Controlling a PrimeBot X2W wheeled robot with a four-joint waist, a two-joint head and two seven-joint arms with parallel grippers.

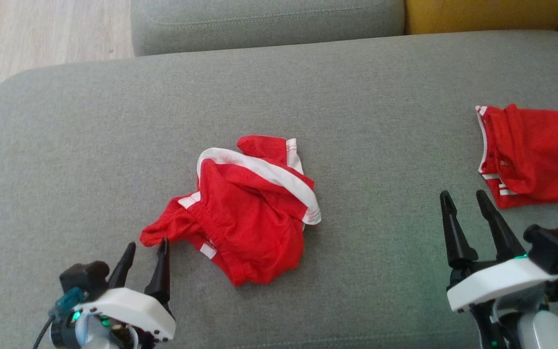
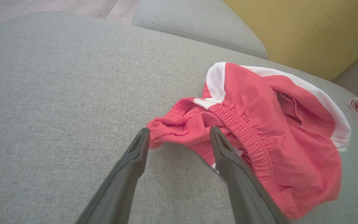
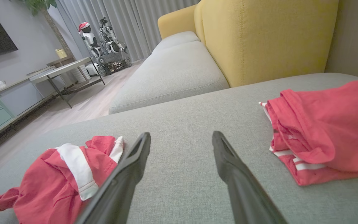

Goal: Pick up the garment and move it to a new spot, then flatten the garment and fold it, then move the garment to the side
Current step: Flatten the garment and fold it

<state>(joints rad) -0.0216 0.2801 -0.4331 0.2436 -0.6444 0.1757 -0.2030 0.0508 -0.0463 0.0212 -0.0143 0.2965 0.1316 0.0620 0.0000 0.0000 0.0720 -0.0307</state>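
Note:
A crumpled red garment (image 1: 247, 213) with white trim and an elastic waistband lies in a heap in the middle of the grey cushion (image 1: 90, 121). It also shows in the left wrist view (image 2: 259, 124) and the right wrist view (image 3: 54, 183). My left gripper (image 1: 146, 245) is open at the garment's near left corner; its fingers straddle the corner's edge (image 2: 179, 133) with nothing pinched between them. My right gripper (image 1: 463, 196) stands open over bare cushion (image 3: 182, 137), well to the right of the heap.
A second red garment (image 1: 535, 155) with white stripes lies folded at the cushion's right edge (image 3: 325, 133). Behind are another grey cushion (image 1: 264, 19) and a yellow backrest (image 3: 269, 37). Wooden floor (image 1: 41, 29) lies beyond the far left corner; a table (image 3: 61, 70) stands in the room.

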